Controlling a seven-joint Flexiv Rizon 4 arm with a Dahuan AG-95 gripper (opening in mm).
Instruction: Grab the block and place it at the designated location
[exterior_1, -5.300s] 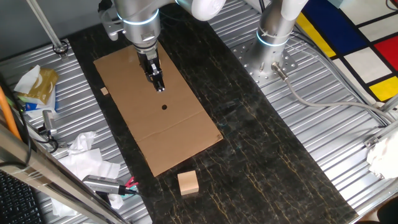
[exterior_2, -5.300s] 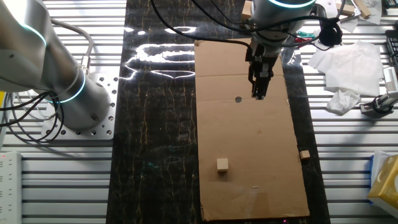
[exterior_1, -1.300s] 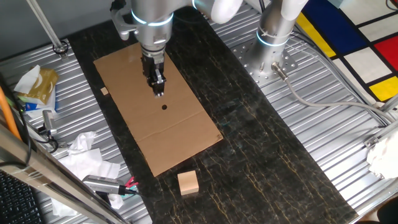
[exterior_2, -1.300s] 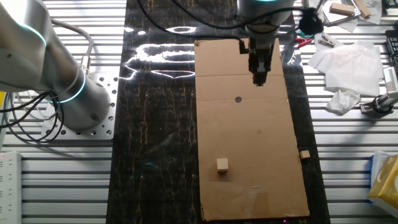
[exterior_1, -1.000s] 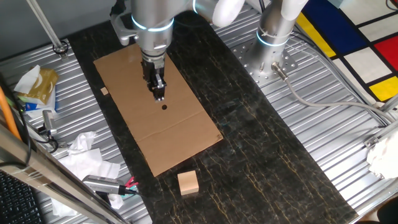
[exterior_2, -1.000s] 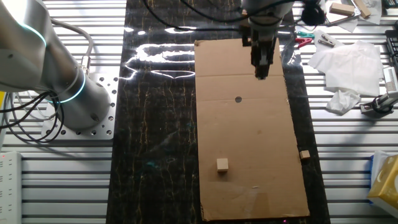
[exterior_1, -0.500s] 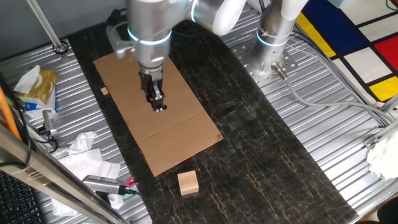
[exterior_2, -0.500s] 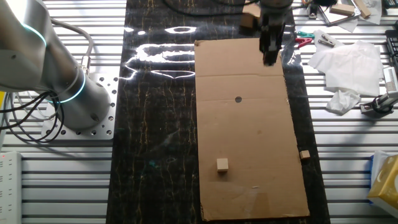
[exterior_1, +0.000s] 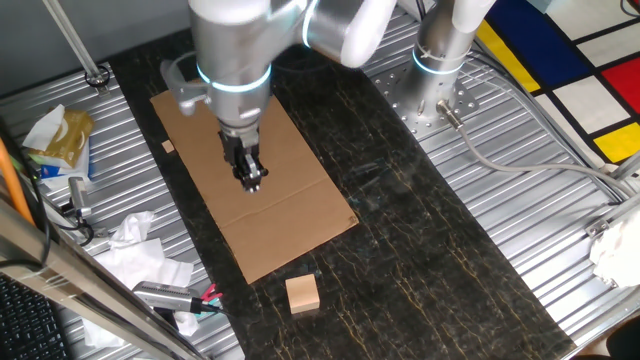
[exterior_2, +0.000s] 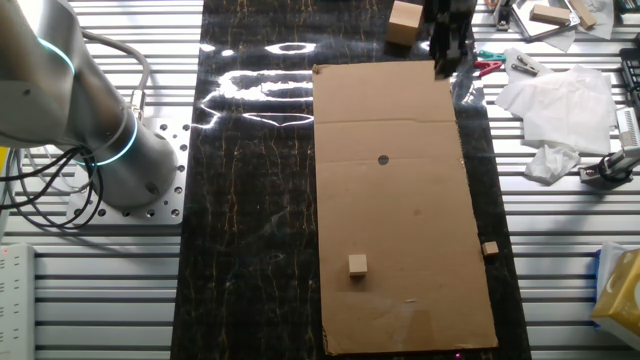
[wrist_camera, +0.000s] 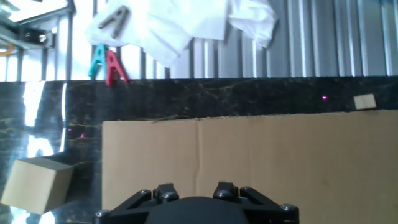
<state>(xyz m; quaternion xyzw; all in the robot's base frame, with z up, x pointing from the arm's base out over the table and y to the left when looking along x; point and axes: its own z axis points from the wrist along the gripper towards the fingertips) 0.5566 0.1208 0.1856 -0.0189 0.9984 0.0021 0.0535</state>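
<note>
My gripper (exterior_1: 250, 180) hangs over the cardboard sheet (exterior_1: 300, 215), carrying nothing; its jaws stand partly open. The block (exterior_1: 302, 294) rests on the dark mat beyond the sheet's near edge, apparently squarely placed.

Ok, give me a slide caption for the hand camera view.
Hand view: cardboard sheet on the dark table, wooden block beside its edge, clothespins beyond.

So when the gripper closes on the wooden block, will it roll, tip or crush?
The block looks like a plain solid wooden cube, so it should stay rigid and not crush. It sits flat on the dark table, so rolling seems unlikely. Its faces look smooth, so it might slip if gripped off-centre. The gripper is over the cardboard sheet, not at the block.
</note>
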